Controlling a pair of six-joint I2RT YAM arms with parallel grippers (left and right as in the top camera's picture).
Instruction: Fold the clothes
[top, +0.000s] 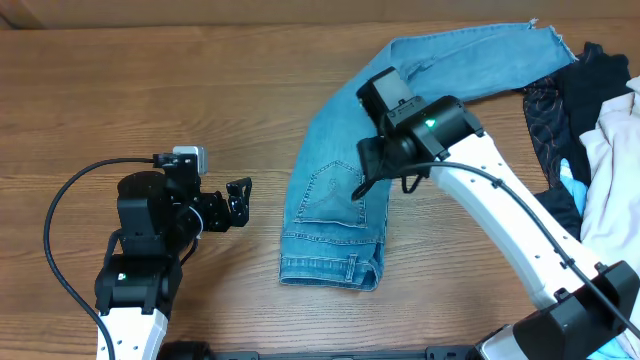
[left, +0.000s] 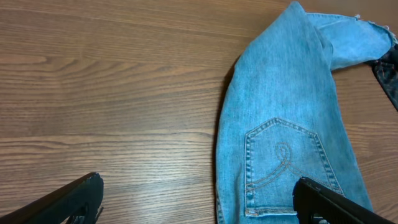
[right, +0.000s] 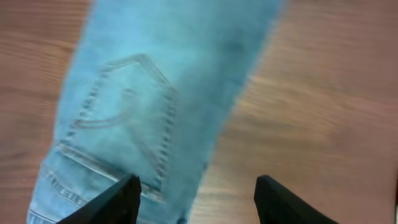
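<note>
Status: partly folded, by my judgement. Jeans (top: 335, 200) lie flat on the table (top: 150, 80), waistband at lower centre of the overhead frame, legs running up and bending toward the upper right, hems close to the dark patterned garment (top: 555, 120) and cream cloth (top: 610, 170) heaped at the right edge. Only one back pocket shows and the bundle is narrow, so the lengthwise fold, leg over leg, appears done. No crosswise fold is evident; the legs are at full length and crooked.

Right gripper (top: 362, 188) hovers over the pocket area near the right-hand edge of the denim. Its fingers are parted, with no cloth pinched between them in the wrist view. Left gripper (top: 240, 203) stands wide apart and holds nothing, over bare wood just left of the waistband.

Outstanding: straighten the legs, then fold hems toward the waistband, probably twice.
</note>
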